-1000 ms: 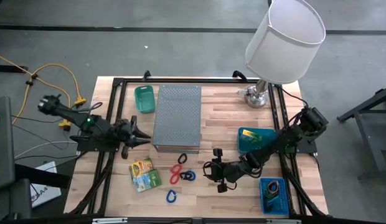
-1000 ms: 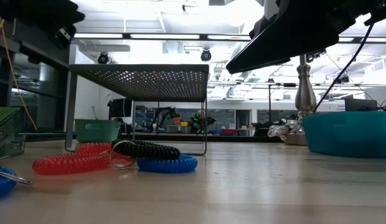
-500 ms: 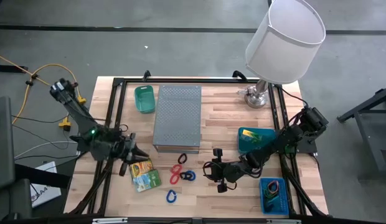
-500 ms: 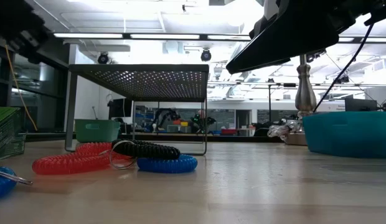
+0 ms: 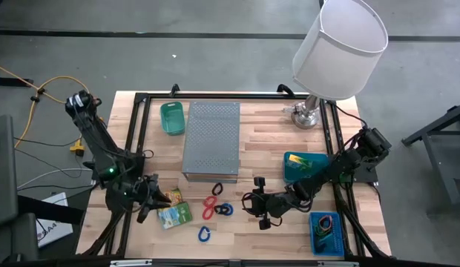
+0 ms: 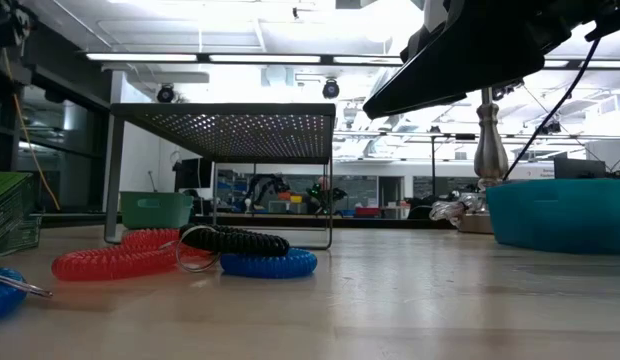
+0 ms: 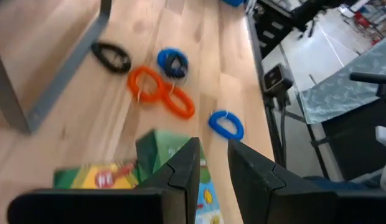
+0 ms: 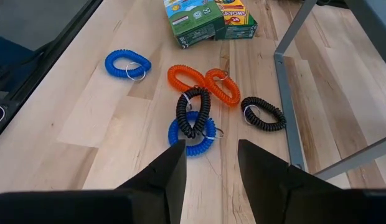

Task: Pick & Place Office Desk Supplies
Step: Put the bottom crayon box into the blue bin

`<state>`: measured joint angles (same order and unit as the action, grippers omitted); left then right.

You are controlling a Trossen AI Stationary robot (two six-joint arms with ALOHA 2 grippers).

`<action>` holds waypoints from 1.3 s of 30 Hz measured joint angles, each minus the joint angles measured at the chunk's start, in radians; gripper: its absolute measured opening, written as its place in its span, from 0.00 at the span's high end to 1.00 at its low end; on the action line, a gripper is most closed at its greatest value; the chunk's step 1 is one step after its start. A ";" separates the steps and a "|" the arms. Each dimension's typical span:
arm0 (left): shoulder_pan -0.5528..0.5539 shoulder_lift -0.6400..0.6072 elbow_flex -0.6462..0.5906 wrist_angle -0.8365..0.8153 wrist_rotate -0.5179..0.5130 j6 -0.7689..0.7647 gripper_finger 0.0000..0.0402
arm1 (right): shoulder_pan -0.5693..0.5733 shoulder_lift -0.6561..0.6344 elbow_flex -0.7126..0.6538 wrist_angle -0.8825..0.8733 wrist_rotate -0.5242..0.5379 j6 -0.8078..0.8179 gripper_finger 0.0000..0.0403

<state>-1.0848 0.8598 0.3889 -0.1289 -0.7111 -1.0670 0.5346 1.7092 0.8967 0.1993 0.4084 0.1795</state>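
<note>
While left gripper (image 5: 150, 205) hovers over green packets (image 5: 171, 208), jaws parted, nothing held. Right gripper (image 5: 254, 205) parted, empty, near coil loops (image 5: 215, 207).

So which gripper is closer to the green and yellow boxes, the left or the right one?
The left. The left gripper is right beside the boxes, at their outer edge. The right gripper is across the coil keychains, farther away.

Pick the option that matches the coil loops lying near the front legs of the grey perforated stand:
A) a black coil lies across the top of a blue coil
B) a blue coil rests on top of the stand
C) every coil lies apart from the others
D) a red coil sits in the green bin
A: the right wrist view shows a black coil draped over a blue coil, with the two orange-red coils touching alongside.
</note>
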 joint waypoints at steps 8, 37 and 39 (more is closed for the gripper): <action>-0.004 0.167 0.000 -0.009 0.184 -0.311 0.80 | 0.000 0.000 0.000 0.000 0.000 0.000 0.67; -0.169 0.186 0.000 -0.054 0.261 -0.723 0.80 | 0.000 0.000 0.000 0.000 0.000 0.000 0.67; -0.169 0.186 0.000 -0.055 0.256 -0.729 0.80 | 0.000 0.000 0.000 0.000 0.000 0.000 0.67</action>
<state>-1.2541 1.0454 0.3893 -0.1843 -0.4552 -1.7964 0.5343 1.7092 0.8967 0.1993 0.4084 0.1791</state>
